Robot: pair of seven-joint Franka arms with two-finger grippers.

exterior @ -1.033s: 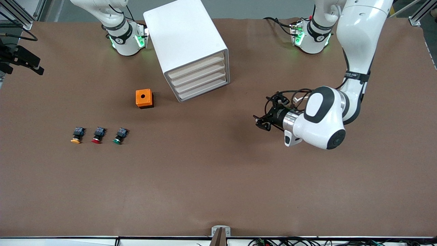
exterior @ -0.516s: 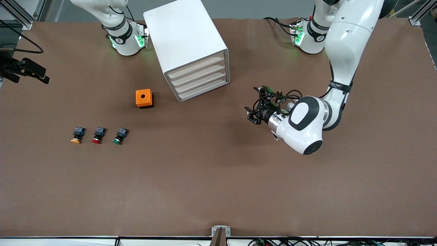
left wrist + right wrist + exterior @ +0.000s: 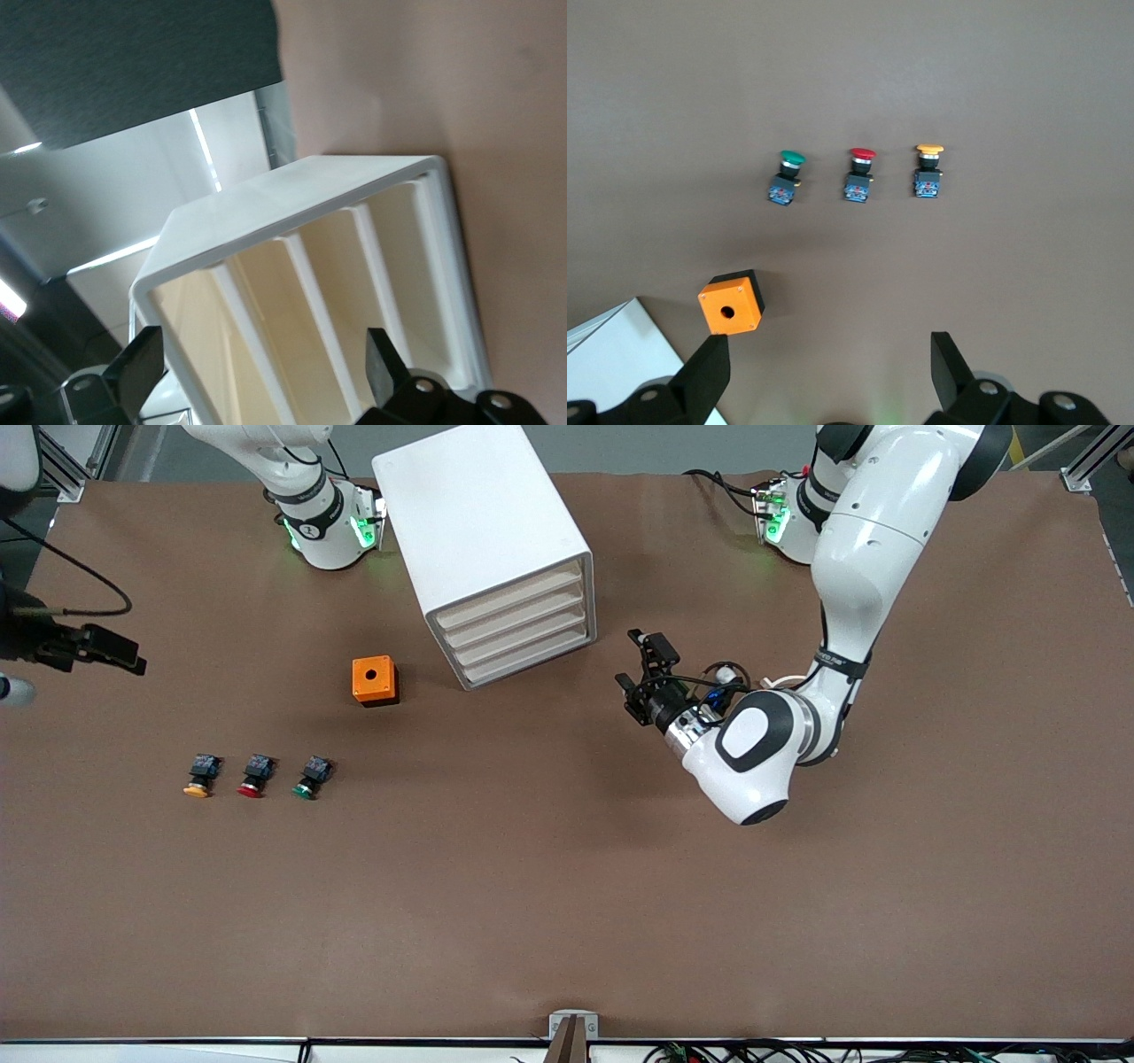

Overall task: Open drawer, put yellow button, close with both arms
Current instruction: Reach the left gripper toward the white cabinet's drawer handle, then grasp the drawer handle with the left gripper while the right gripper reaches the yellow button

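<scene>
The white cabinet [image 3: 483, 540] stands near the arms' bases. Its uppermost drawer [image 3: 509, 598] is shut, like the three below it. My left gripper [image 3: 640, 666] is open and empty, well above the table, facing the drawer fronts from a short way off. In the left wrist view the drawer [image 3: 190, 328] fronts fill the space ahead of that gripper [image 3: 261, 345]. The yellow button [image 3: 198, 776] lies on the table toward the right arm's end. My right gripper [image 3: 106, 651] is open, high over that end. In the right wrist view it [image 3: 828, 350] looks down on the yellow button [image 3: 928, 168].
A red button [image 3: 253, 775] and a green button [image 3: 311, 777] lie in a row beside the yellow one. An orange box [image 3: 374, 680] with a round hole stands between the buttons and the cabinet. The brown table [image 3: 567, 886] stretches toward the front camera.
My left arm has swung its gripper toward the drawer fronts and turned its wrist. My right gripper has come farther in over the table at its end.
</scene>
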